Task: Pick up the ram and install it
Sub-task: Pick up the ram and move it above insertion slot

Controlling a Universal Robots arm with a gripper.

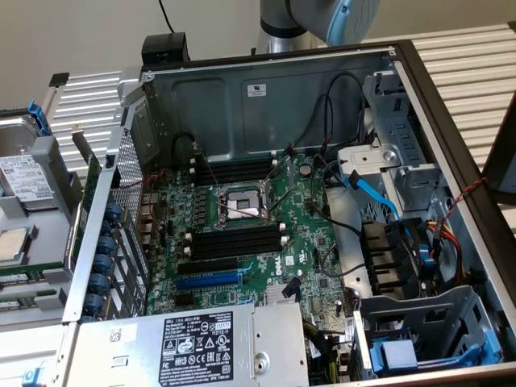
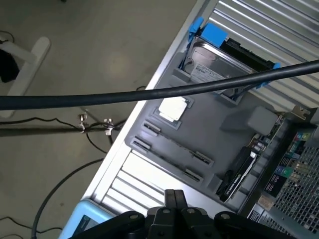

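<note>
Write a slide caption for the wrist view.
Shut gripper before a grey tray holding a hard drive and a processor; a black cable crosses the view.

The case wall (image 1: 226,105) is showing dull grey sheet metal; the motherboard (image 1: 314,230) is gleaming glossy green. The tray (image 2: 224,129) is reading as matt grey plastic, the hard drive (image 2: 212,62) lid is shining as smooth metal, its bracket (image 2: 214,34) is looking like blue plastic. The gripper (image 2: 174,196) is showing matt black.

Bright, even indoor light; soft shadows deep inside computer case (image 1: 242,101); faint glare patch on pale floor (image 2: 117,57).
</note>
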